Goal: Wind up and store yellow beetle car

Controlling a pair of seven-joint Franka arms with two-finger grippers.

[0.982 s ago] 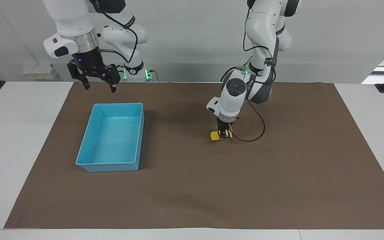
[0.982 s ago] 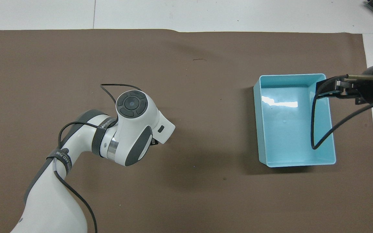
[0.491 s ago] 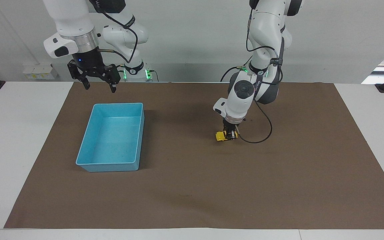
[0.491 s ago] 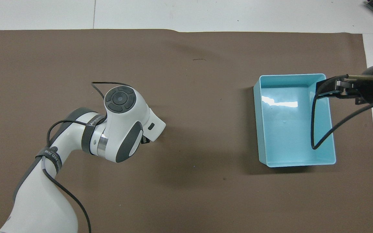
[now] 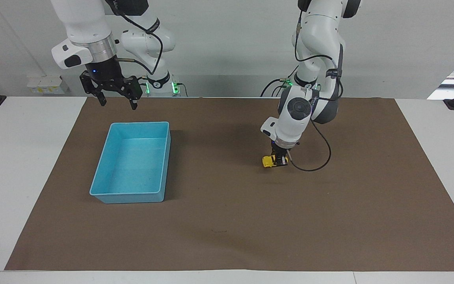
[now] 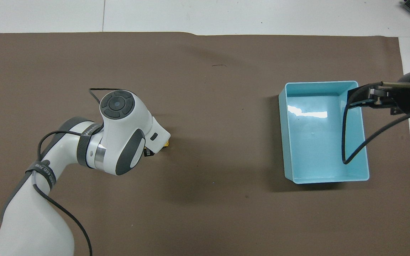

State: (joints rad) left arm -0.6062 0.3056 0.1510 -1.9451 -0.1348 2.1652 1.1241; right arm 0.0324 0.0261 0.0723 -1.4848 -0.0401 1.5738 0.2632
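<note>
The yellow beetle car (image 5: 269, 161) is seen on the brown mat (image 5: 227, 221), down at mat level, roughly midway across the table and toward the left arm's end of it. It is gripped by the left gripper (image 5: 280, 159), whose fingers are clenched on the end of the car lying toward the left arm's end of the table; the rest of the car sticks out toward nine o'clock in the facing view. In the overhead view the car is almost wholly hidden under the left arm's wrist, and only a yellow sliver (image 6: 166, 143) is shown at the wrist's three o'clock edge.

The blue bin (image 5: 101, 172) is set on the mat toward the right arm's end of the table, well apart from the car, at about nine o'clock from it in the facing view. Nothing is seen inside it.

The right gripper (image 5: 117, 101) is held in the air high over the bin, with its fingers spread apart and nothing between them. The right arm is waiting.
</note>
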